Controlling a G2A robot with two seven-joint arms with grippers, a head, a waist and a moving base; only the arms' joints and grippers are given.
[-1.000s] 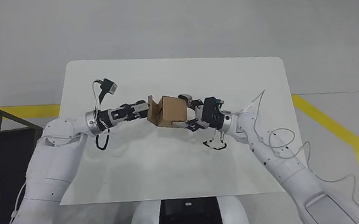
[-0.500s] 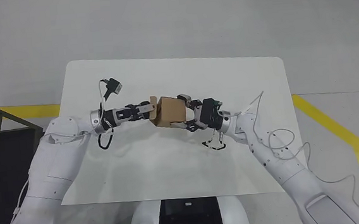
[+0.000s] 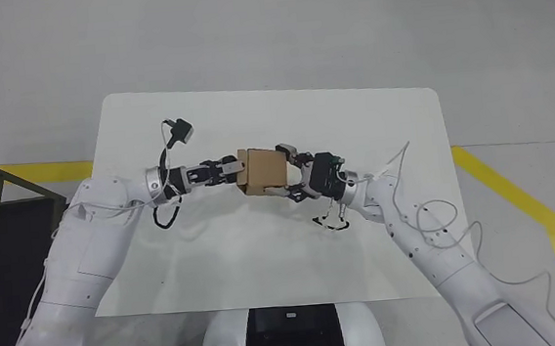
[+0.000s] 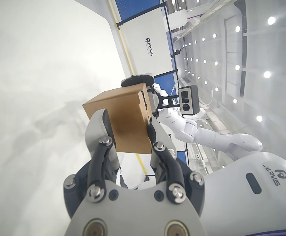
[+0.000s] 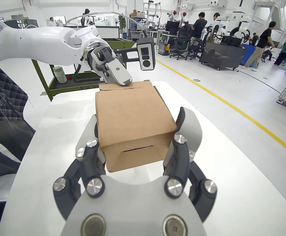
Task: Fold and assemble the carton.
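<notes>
Hanging between the two arms, the brown carton (image 3: 263, 171) is sitting at the centre of the top view, over the white counter (image 3: 371, 117). The left gripper (image 4: 126, 115) is pushing against the flap at the carton's left end in that frame, its fingers part open against the cardboard, one of them pressing on the notched edge. The right gripper (image 5: 138, 116) is holding the right end, its fingers clamping the carton's two opposite sides.
</notes>
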